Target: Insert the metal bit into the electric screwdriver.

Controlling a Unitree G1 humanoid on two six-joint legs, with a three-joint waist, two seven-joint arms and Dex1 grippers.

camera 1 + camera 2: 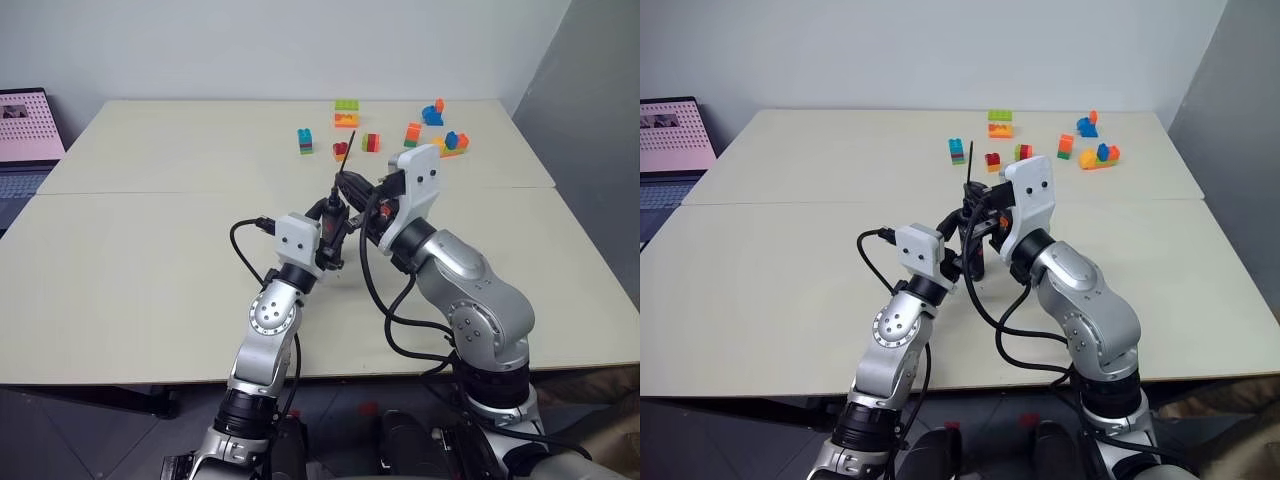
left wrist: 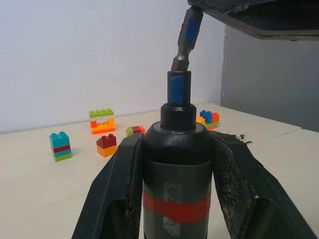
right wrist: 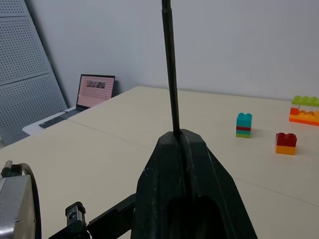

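The electric screwdriver (image 2: 177, 164), black with a red band, stands upright over the table's middle with my left gripper (image 2: 178, 142) shut around its body. Its blue collar (image 2: 178, 89) points up. The metal bit (image 3: 170, 74), a thin dark rod, is pinched by my shut right gripper (image 3: 180, 137) just above the screwdriver. The bit's blue-banded hex end (image 2: 187, 42) leans at a slight tilt and meets the mouth of the collar; how deep it sits I cannot tell. In the left eye view the bit (image 1: 344, 152) sticks up above both grippers.
Several coloured toy bricks (image 1: 346, 112) are scattered at the far side of the beige table (image 1: 150, 250). An open laptop (image 1: 25, 140) sits on a lower surface to the left. Bare tabletop lies on both sides of the arms.
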